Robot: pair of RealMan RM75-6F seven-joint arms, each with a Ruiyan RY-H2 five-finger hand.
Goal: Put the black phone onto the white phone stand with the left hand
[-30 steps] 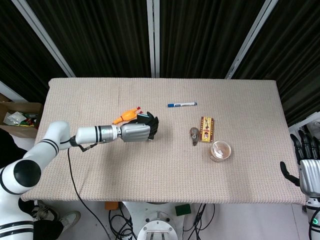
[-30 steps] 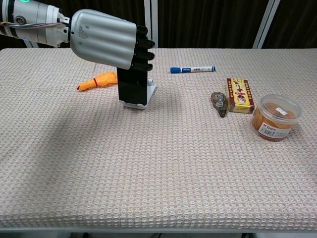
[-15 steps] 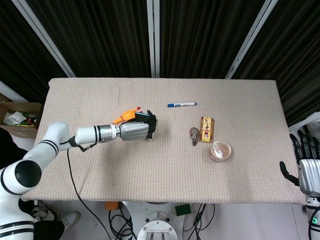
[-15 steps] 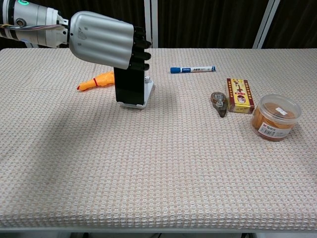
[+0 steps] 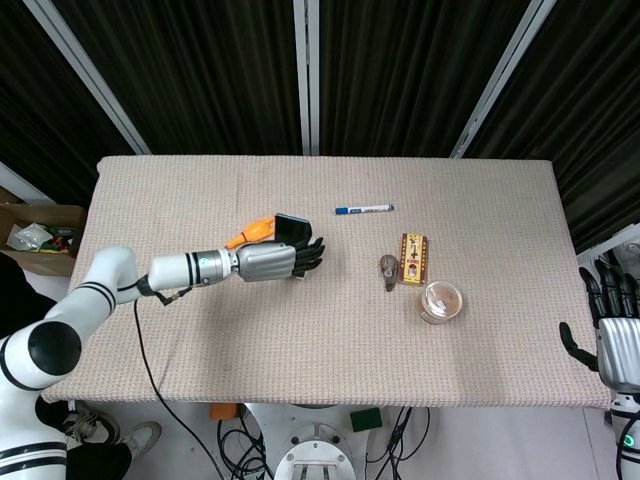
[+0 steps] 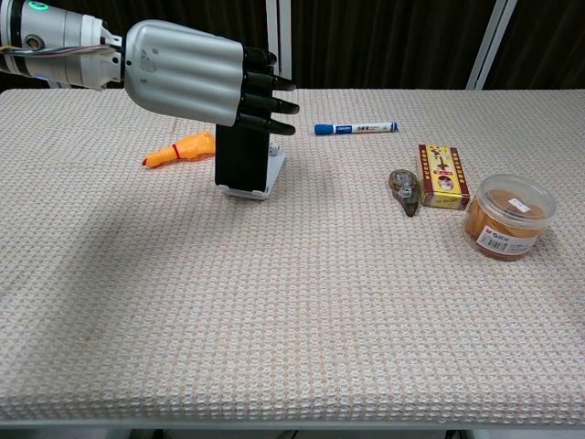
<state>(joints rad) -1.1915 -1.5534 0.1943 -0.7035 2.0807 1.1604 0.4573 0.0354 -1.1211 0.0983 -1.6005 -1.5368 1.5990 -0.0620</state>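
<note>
At right in the chest view, a lidded plastic jar (image 6: 508, 218) of brown contents sits on the tabletop (image 6: 292, 311). Left of center, the phone (image 6: 240, 158) stands upright on its stand (image 6: 267, 177); the left hand (image 6: 196, 72) hovers in front, fingers extended, holding nothing. The right hand (image 5: 612, 328) hangs open at the head view's lower right.

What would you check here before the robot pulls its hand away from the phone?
1. Black phone sits upright on the white phone stand: ok.
2. Left hand has let go, its fingers stretched out in front of the phone: looks ok, though contact at the top edge cannot be told.
3. Stand flat on the table: ok.
4. Orange toy close behind the stand, in the path of a retreat: cannot tell if it clears.
5. Right hand off at the table's edge, holding nothing: ok.
</note>
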